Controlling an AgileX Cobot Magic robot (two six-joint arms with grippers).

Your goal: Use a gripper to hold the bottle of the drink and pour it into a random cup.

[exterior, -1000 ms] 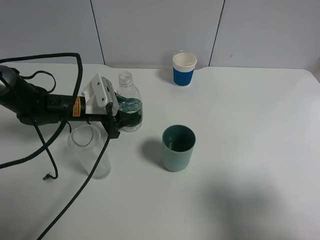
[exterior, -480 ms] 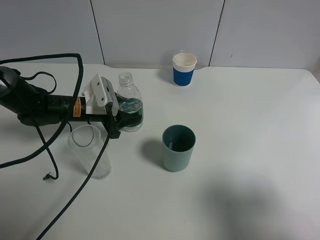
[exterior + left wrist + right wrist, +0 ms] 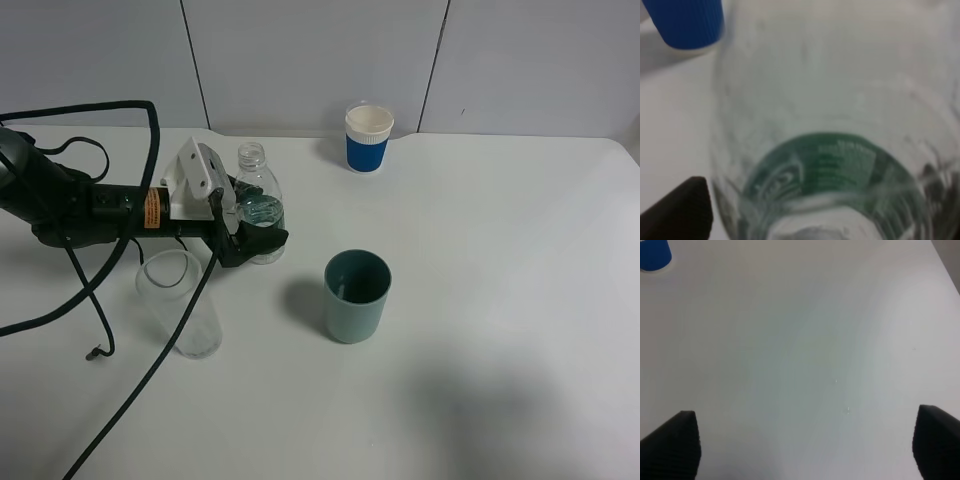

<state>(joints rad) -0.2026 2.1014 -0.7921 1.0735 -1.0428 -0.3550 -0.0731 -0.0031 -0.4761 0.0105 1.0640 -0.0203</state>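
The bottle of the drink (image 3: 256,182), clear with a dark green label and no cap, stands at the left of the table. My left gripper (image 3: 255,232) reaches in from the left and is shut on its lower body. The bottle (image 3: 830,165) fills the left wrist view, blurred. The teal-green cup (image 3: 356,296) stands upright to the right of the bottle and nearer the front, apart from it. My right gripper (image 3: 805,440) is open over bare table. Only its two black fingertips (image 3: 675,440) show, and it is out of the exterior high view.
A clear tumbler (image 3: 182,305) stands just in front of my left arm, with the arm's black cable (image 3: 150,375) trailing past it. A blue paper cup with a white rim (image 3: 368,138) stands at the back centre; it also shows in the left wrist view (image 3: 687,22).
My left gripper has turned and risen slightly while around the bottle; its white jaw part sits higher than before. The cups have not moved.
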